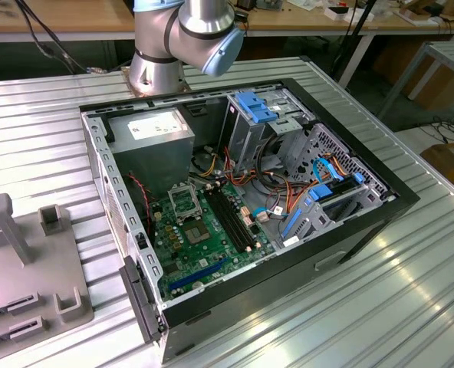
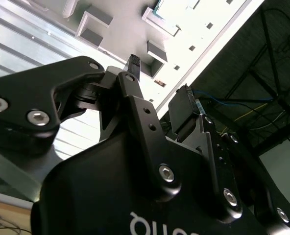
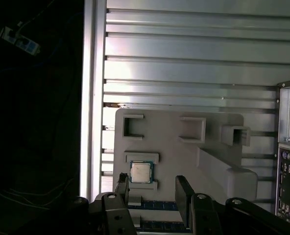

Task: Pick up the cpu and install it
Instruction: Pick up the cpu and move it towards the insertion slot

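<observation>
First wrist view: wide, empty gripper (image 3: 152,183)

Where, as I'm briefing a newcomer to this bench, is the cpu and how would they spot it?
In the first wrist view, find the pale gray fixture plate on the ribbed metal table beside the computer case. The cpu lies between two low ledges near the open gripper. It is a silver square with a green rim; the pockets around it are plain gray.
</observation>
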Robot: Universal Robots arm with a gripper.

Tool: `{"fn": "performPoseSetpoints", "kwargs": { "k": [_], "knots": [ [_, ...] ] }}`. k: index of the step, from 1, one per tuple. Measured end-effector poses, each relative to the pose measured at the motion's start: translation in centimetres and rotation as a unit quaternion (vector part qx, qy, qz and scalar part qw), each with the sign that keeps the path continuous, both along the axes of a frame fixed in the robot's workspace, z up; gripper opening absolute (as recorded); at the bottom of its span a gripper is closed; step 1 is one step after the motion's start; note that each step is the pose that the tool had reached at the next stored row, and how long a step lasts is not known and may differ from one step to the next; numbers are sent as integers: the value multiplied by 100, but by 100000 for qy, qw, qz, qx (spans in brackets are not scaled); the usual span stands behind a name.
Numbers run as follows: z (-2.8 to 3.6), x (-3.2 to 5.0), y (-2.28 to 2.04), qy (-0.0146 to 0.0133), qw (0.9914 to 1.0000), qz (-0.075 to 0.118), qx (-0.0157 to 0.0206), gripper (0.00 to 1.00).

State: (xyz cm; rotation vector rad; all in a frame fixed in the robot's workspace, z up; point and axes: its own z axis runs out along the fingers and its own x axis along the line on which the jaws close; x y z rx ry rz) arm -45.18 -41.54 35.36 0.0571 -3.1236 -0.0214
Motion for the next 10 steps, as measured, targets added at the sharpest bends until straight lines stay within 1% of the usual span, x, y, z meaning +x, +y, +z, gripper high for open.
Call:
{"fn": "performPoseSetpoints", "kwargs": {
  "k": [10],
  "knots": [
    [-19,0,0,-1,100000,0,1,51]
  ]
}}
